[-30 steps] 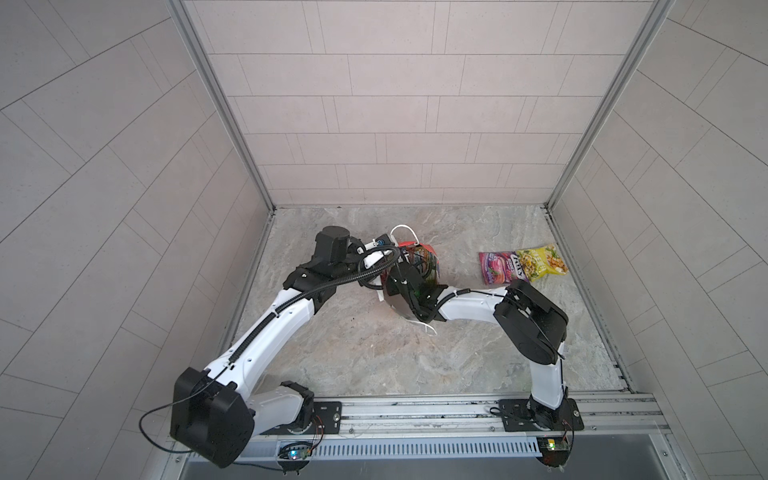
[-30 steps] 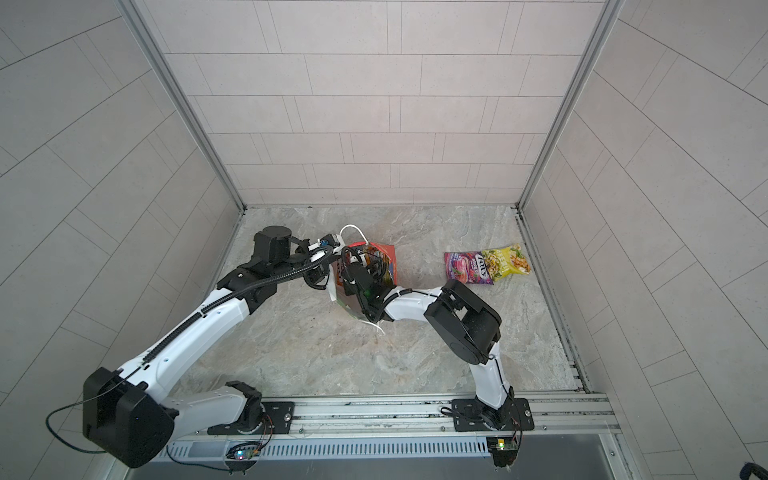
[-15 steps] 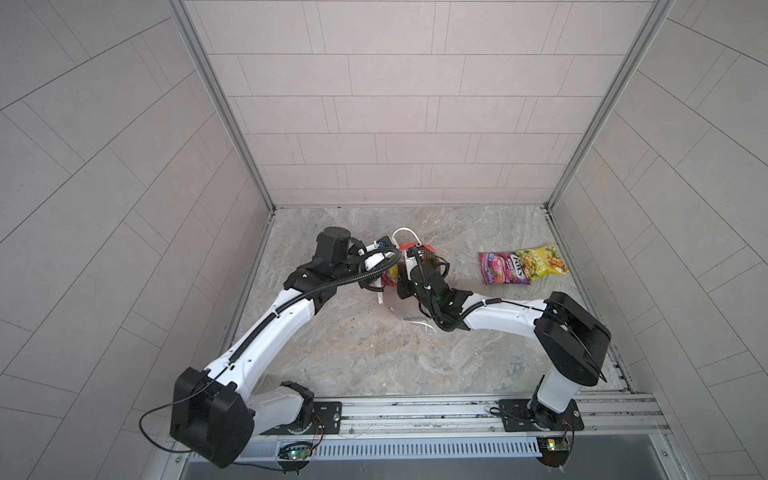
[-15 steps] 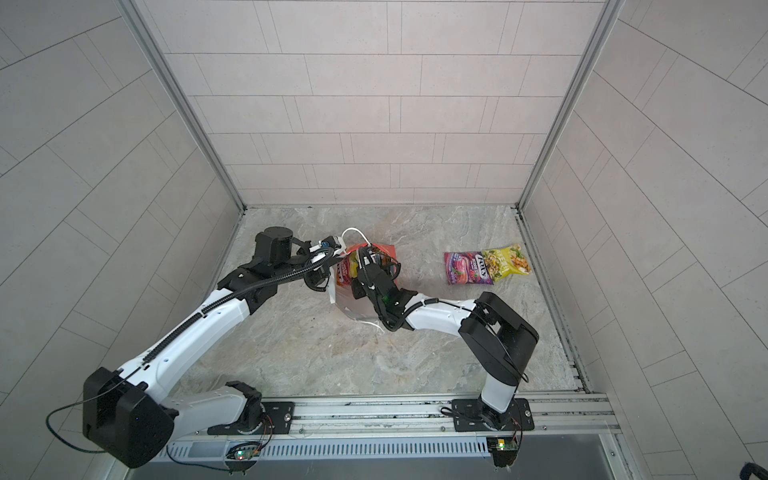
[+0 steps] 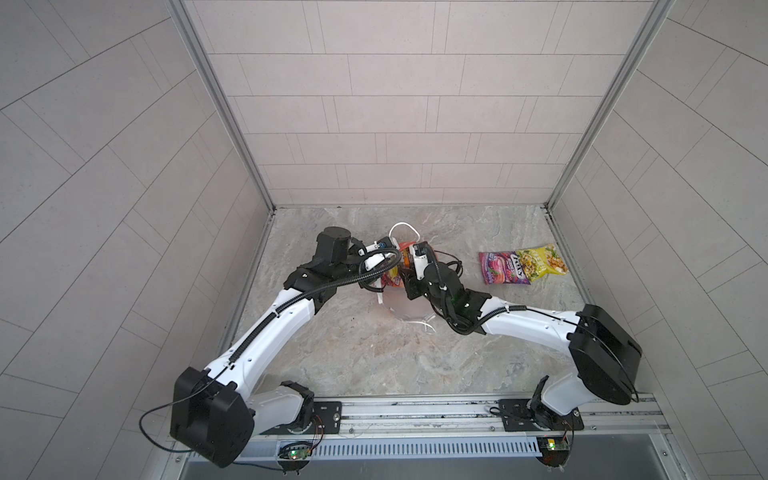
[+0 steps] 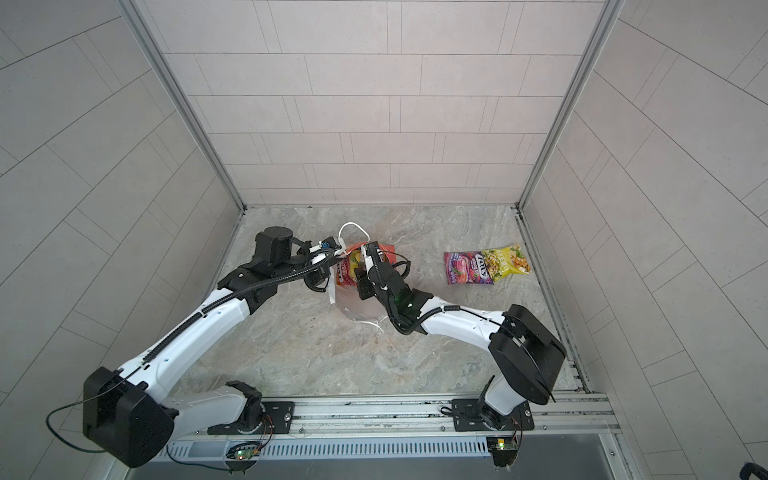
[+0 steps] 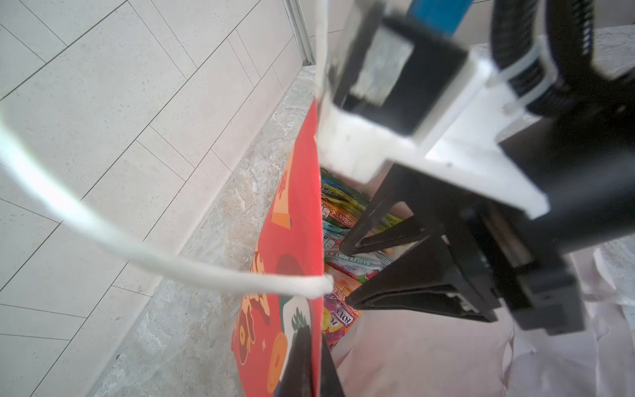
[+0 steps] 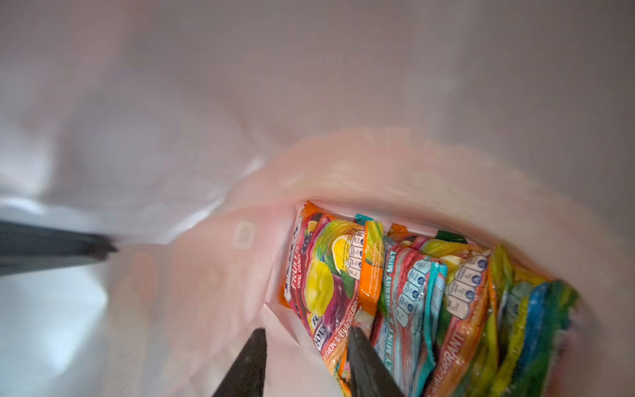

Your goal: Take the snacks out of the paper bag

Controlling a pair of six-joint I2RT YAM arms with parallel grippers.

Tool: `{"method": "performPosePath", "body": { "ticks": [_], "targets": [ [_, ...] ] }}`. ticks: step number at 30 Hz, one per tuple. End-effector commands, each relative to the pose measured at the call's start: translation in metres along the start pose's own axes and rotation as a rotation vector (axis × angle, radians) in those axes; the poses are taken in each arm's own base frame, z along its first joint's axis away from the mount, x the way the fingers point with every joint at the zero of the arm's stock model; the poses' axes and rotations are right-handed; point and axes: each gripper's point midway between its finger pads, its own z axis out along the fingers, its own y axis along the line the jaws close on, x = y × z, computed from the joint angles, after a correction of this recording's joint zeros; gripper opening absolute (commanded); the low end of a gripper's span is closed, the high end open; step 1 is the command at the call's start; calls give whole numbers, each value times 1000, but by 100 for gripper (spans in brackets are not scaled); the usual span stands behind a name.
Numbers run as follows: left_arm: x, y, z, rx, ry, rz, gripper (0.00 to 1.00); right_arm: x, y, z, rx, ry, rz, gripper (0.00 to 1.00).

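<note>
Keeps the left gripper [image 7: 314,364] clenched on the red wall of the paper bag [image 7: 295,213], one finger outside and one inside, just as a second ago. Holds the mouth open that way, beside the white cord handle [image 7: 103,233]. Comes in low from the left in both top views, forearm long, wrist turned toward the bag, which sits a little left of the middle of the table [image 5: 374,353].

Parts the jaws of the right gripper [image 8: 305,331], shut a second ago, deep inside the white lining. Grasps nothing yet; straddles the edge of the orange packet [image 8: 330,343] at the end of the upright row of snacks [image 8: 412,292] in the bottom of the bag. Looks like the set-up for a fresh grab, not a lift-out.

Has unfolded the right arm too: elbow, earlier raised close by the bag, now swung back toward the rail, forearm stretched long into the mouth.

Leaves the purple packet [image 5: 503,268] and yellow packet [image 5: 540,259] unmoved on the right, touching each other, well apart from the bag.
</note>
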Motion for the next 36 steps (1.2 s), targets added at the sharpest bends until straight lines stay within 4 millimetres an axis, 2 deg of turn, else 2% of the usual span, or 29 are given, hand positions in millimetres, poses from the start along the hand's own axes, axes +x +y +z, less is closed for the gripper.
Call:
{"method": "performPosePath", "body": {
  "ticks": [1, 5, 9, 19, 30, 33, 36],
  "targets": [
    [-18, -20, -8, 88, -100, 58, 0, -28, 7, -20, -46, -47, 9, 43],
    [-22, -32, -13, 121, -147, 103, 0, -31, 11, -30, -76, -40, 20, 45],
    [-19, -35, -11, 131, -143, 135, 0, -23, 14, -28, -92, -3, 24, 46],
    [-15, -26, -3, 90, -103, 113, 0, 14, 1, -6, 49, 63, -21, 45],
    [-26, -23, -8, 63, -133, 100, 0, 33, -12, 32, 202, 106, 25, 53],
    [-27, -18, -9, 27, -129, 89, 0, 35, -7, 32, 184, 96, 46, 53],
    [-26, -14, -10, 6, -119, 86, 0, 34, 3, 20, 156, 67, 10, 54]
  ]
}}
